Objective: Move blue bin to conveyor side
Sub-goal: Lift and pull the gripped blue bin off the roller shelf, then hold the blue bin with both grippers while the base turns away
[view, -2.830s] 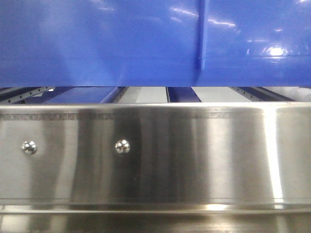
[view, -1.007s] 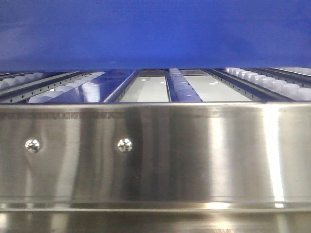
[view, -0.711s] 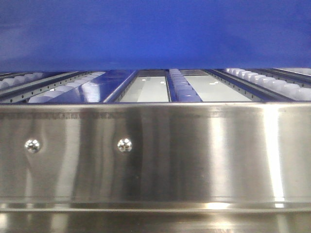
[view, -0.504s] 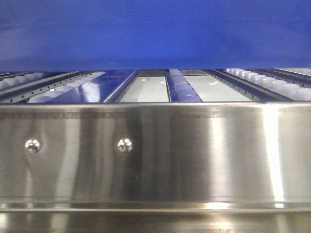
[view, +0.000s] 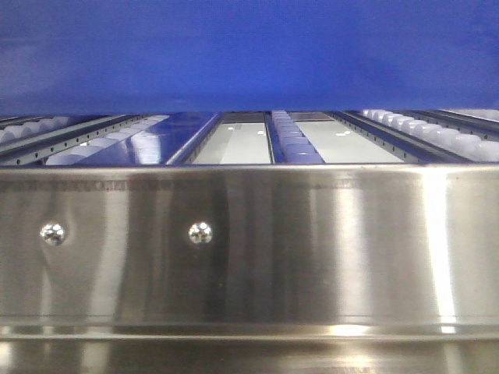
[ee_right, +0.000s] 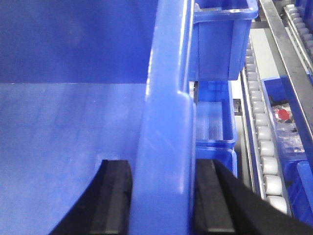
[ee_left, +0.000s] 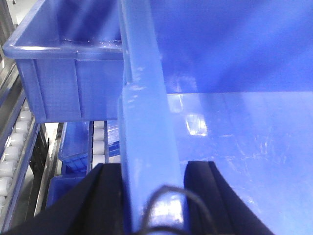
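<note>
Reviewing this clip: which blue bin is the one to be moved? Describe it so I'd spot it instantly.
Above the roller conveyor behind the steel rail, the blue bin fills both wrist views. The left pincer and right pincer each clamp its thick rim, while the neighbouring bin beyond is ungripped.

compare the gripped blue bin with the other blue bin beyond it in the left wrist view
The blue bin has the left gripper and right gripper clamped over its rim, black fingers on both sides; the other bin has nothing touching it. The blue bin shows its bare inner floor; the other bin shows mostly its ribbed outer wall. Both are glossy blue plastic with thickened top rims.
</note>
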### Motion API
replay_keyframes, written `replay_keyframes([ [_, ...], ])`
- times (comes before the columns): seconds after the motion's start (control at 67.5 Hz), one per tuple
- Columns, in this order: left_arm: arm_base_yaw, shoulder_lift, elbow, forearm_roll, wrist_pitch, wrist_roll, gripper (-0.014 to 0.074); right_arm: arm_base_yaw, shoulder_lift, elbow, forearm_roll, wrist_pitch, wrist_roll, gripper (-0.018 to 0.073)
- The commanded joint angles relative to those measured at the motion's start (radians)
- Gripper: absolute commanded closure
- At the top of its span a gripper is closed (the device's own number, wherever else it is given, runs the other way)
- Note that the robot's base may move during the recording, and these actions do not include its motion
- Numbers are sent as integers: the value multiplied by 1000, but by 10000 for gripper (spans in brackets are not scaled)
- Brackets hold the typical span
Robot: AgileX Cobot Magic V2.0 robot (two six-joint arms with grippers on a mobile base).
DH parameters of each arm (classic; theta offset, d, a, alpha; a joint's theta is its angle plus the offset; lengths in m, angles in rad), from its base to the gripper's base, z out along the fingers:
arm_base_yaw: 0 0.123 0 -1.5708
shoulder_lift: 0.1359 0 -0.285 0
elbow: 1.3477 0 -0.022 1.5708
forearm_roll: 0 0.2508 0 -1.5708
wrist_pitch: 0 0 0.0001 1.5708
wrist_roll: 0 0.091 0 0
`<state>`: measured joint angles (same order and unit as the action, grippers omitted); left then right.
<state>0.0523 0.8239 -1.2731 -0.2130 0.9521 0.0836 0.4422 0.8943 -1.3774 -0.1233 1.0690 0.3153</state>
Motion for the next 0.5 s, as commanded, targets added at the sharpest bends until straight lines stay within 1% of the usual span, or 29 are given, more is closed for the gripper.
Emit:
replay_keyframes([
  [0.0, -2, -16, -19, 15, -111, 22, 613, -8, -20, -17, -73, -117, -17, 640],
  [0.489, -2, -16, -19, 15, -111, 22, 613, -8, -20, -17, -73, -120, -17, 640],
])
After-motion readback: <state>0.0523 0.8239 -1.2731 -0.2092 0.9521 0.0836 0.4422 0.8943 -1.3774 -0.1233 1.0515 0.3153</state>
